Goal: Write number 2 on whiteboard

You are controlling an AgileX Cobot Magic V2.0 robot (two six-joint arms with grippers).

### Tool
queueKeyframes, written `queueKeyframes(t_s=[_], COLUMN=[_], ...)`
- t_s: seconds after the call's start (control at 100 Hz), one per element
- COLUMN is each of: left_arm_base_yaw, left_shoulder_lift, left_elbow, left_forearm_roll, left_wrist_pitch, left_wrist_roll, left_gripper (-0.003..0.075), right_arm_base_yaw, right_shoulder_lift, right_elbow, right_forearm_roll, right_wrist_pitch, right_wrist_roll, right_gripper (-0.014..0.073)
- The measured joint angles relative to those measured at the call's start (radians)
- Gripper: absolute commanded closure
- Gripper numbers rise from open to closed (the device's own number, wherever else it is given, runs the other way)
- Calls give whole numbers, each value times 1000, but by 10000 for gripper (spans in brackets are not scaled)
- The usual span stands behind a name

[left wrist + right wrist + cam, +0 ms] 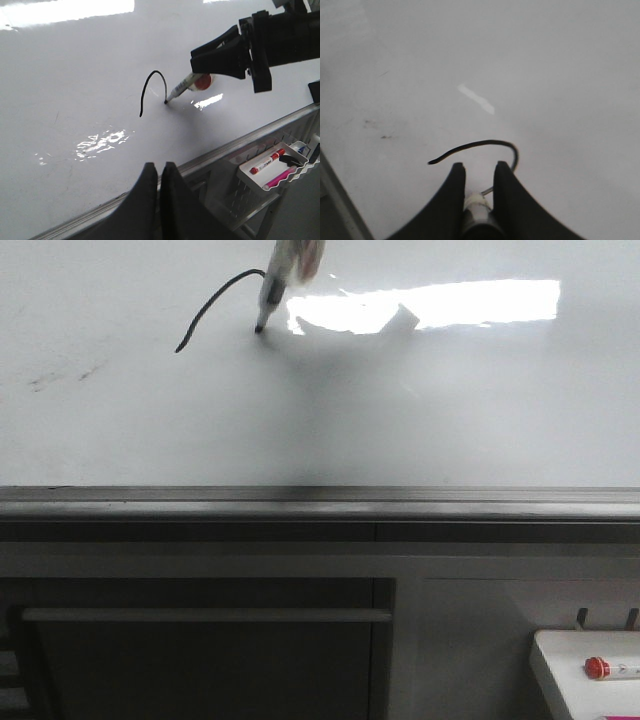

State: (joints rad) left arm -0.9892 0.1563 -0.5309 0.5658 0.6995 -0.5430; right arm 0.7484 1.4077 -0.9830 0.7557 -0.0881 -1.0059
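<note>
1. Two black fingers of my right gripper (479, 172) are clamped on a marker (181, 88), its white barrel wedged between them in the right wrist view.
2. From the left wrist camera I see the same gripper (200, 58) reaching in over the board, the marker slanting down from it with the tip touching the surface.
3. My left gripper (160, 172) hangs above the near edge of the board, its two fingers pressed together with only a thin seam between them and nothing held.
4. On the whiteboard (400, 410), the number 2 (212, 302) is only partly drawn: one thin black curved stroke that arches over and ends at the marker tip, its other end trailing toward the left arm's side.
5. I see that stroke in the left wrist view (151, 90) as a hook, and in the right wrist view (480, 146) as a curve just beyond the fingertips.
6. A bright rectangular glare (450, 302) lies on the board beside the marker, and faint grey smudges (60, 375) sit well apart on the left.
7. Along the board's near edge runs a grey metal ledge (320, 502).
8. Below the ledge on the right is a small white tray (270, 172) holding a red-capped marker (267, 160) and a pink marker (279, 178).
</note>
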Motion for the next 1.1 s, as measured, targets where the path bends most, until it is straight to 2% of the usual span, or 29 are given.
queueKeyframes(t_s=[0.26, 0.65, 0.88, 1.1], left_arm_base_yaw=[0, 0, 0, 0], left_shoulder_lift=[0, 0, 0, 0], left_elbow=[0, 0, 0, 0], left_forearm_roll=[0, 0, 0, 0], left_wrist_pitch=[-4, -12, -13, -13], left_wrist_roll=[0, 0, 0, 0], left_gripper=[741, 741, 741, 741], right_arm_base_yaw=[119, 130, 61, -49], right_shoulder_lift=[116, 112, 38, -71], right_elbow=[2, 2, 24, 119], right_forearm_roll=[5, 7, 12, 13], right_wrist_pitch=[-22, -31, -9, 41], right_wrist_roll=[-2, -3, -15, -11], right_gripper=[672, 672, 672, 672])
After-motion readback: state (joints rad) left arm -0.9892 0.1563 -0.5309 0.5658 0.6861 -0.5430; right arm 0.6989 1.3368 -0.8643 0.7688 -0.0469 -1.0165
